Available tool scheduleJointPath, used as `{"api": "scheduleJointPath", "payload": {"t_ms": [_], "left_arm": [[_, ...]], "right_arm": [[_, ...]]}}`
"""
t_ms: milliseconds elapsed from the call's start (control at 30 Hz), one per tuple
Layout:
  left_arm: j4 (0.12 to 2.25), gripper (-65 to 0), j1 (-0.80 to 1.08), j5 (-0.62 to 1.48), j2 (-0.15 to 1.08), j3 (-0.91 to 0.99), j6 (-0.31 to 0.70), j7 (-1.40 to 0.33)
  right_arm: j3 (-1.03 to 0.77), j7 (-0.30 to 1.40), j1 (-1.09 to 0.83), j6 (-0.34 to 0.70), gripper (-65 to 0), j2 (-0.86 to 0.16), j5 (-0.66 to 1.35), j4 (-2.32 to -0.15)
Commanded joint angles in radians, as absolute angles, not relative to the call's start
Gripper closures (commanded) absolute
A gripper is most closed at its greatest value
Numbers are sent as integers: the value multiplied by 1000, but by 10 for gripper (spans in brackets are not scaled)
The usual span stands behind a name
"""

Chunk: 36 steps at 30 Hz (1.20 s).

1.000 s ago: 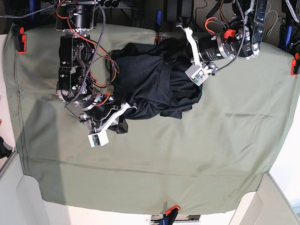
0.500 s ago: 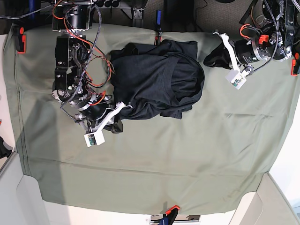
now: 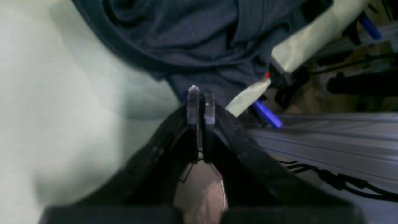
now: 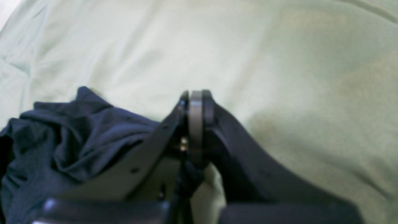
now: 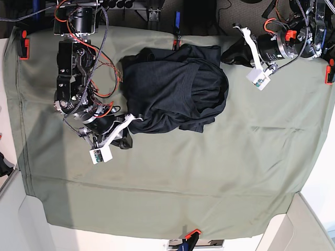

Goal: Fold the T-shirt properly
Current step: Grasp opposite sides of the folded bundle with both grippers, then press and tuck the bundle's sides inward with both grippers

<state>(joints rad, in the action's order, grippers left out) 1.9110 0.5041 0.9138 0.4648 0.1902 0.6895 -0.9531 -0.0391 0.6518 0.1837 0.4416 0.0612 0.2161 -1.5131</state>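
Note:
The dark T-shirt (image 5: 175,89) lies crumpled in a heap at the back middle of the olive cloth (image 5: 209,172). My left gripper (image 5: 225,56) is shut beside the shirt's upper right corner. In the left wrist view its tips (image 3: 201,93) are pressed together with nothing between them, just short of the shirt's edge (image 3: 199,37). My right gripper (image 5: 128,141) is shut and well above the cloth at the shirt's lower left corner. In the right wrist view its tips (image 4: 196,102) are over bare cloth, with the shirt (image 4: 71,146) bunched to their left.
Orange clamps (image 5: 23,44) (image 5: 328,73) (image 5: 191,234) pin the cloth at its edges. A blue-handled clamp (image 5: 178,23) (image 3: 267,113) sits at the back edge right behind the shirt, with a metal rail (image 3: 326,140) beyond it.
My left gripper has pulled off the shirt and moved right toward the back edge. My right gripper has slid a little to the left. The shirt heap lies flatter on its right side.

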Motion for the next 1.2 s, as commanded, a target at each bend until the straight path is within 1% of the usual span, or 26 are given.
{"api": "scheduleJointPath", "payload": {"t_ms": [0, 67, 200, 300, 433, 633, 867, 1167], "left_arm": [[1929, -11, 507, 921, 469, 191, 698, -939], [1928, -11, 507, 888, 463, 174, 698, -928], [1897, -11, 500, 766, 463, 99, 698, -846], [1869, -11, 480, 735, 463, 42, 698, -839], [1874, -11, 479, 737, 463, 46, 698, -836], [1839, -11, 457, 656, 463, 45, 698, -800], [1673, -11, 268, 654, 463, 36, 698, -803], [1465, -11, 39, 627, 463, -75, 698, -804]], "right_arm": [[-39, 624, 208, 449, 0, 64, 241, -1529], [-39, 624, 208, 449, 0, 65, 256, -1529], [-37, 625, 208, 449, 0, 64, 257, -1529], [-37, 625, 208, 450, 0, 64, 245, -1529], [-37, 626, 208, 450, 0, 63, 243, -1529], [-37, 625, 208, 449, 0, 64, 244, -1529], [-37, 629, 207, 449, 0, 64, 243, -1529], [-37, 624, 208, 449, 0, 63, 219, -1527]]}}
